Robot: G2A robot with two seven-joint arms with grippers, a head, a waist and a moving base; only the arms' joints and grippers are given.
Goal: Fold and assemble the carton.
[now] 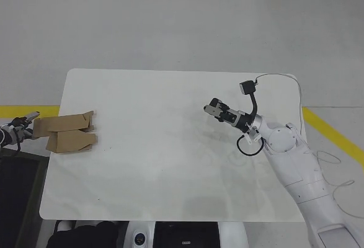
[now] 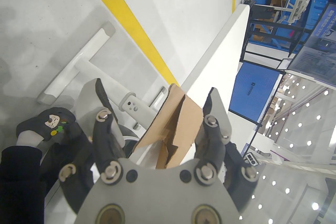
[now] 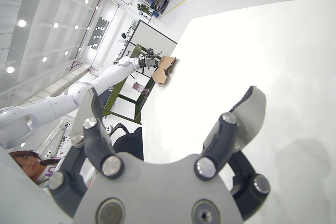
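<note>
The brown cardboard carton point(image 1: 70, 131) lies partly folded at the table's left edge, its flaps loose and one end hanging past the edge. My left gripper point(image 1: 25, 121) is off the table at that overhanging end. In the left wrist view the gripper point(image 2: 156, 99) is open, and the carton's end flaps point(image 2: 181, 128) stand between its two fingers, close to one finger point(image 2: 210, 107). My right gripper point(image 1: 211, 110) hovers open over the table's right half, holding nothing. In the right wrist view the gripper point(image 3: 172, 104) faces the distant carton point(image 3: 163, 69).
The white table point(image 1: 169, 180) is bare between the carton and the right gripper. A dark rack point(image 1: 14, 186) stands just off the table's left edge. Yellow floor tape point(image 1: 340, 136) runs along the floor on the right, and the table's white foot point(image 2: 76, 64) lies below the left gripper.
</note>
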